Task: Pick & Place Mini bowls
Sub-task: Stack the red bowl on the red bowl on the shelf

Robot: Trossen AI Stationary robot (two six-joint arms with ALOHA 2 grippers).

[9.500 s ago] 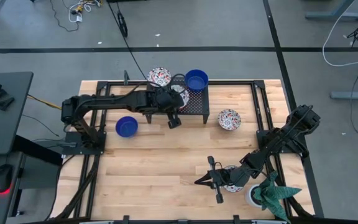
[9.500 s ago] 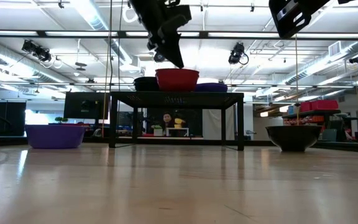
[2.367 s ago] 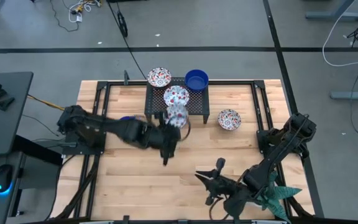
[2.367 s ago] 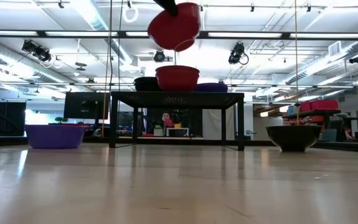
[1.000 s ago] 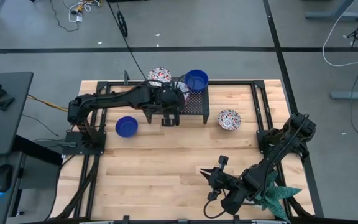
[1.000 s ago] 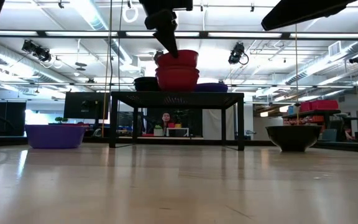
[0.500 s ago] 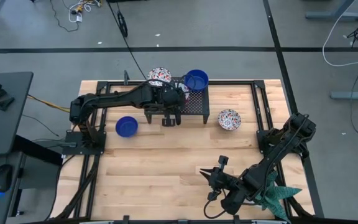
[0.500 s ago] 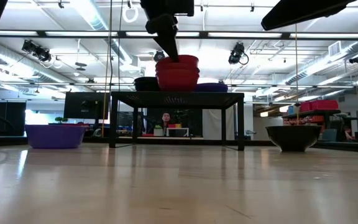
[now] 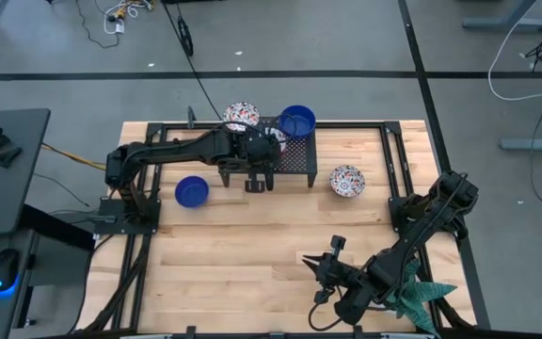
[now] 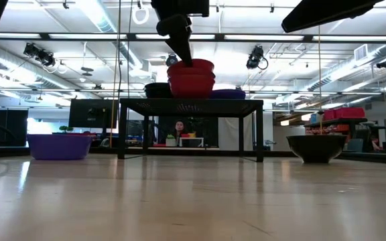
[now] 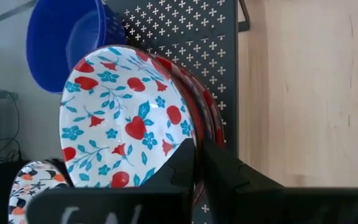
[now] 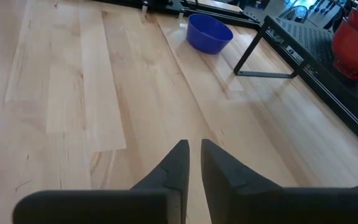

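Floral bowl point(image 11: 126, 118) sits mouth-up, nested on another atop the black rack point(image 9: 294, 155). Left gripper point(image 11: 197, 163) pinches its rim. Right gripper point(image 12: 193, 163), fingers nearly together, hovers over bare table point(image 9: 252, 245).

Bright, even light — soft shadows only

Low view: ceiling strip lights point(image 10: 106, 17) glare from 12 o'clock, leaving the stand point(image 10: 189, 104) and bowls point(image 10: 191, 77) backlit; the near table point(image 10: 193, 201) blurs toward 6 o'clock. Overhead, the arms cast faint shadows — wrist-view fingers point(image 11: 185, 168) are dark and soft.

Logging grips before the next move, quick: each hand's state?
Left hand: closed on the floral bowl rim, on the rack.
Right hand: empty, almost closed.
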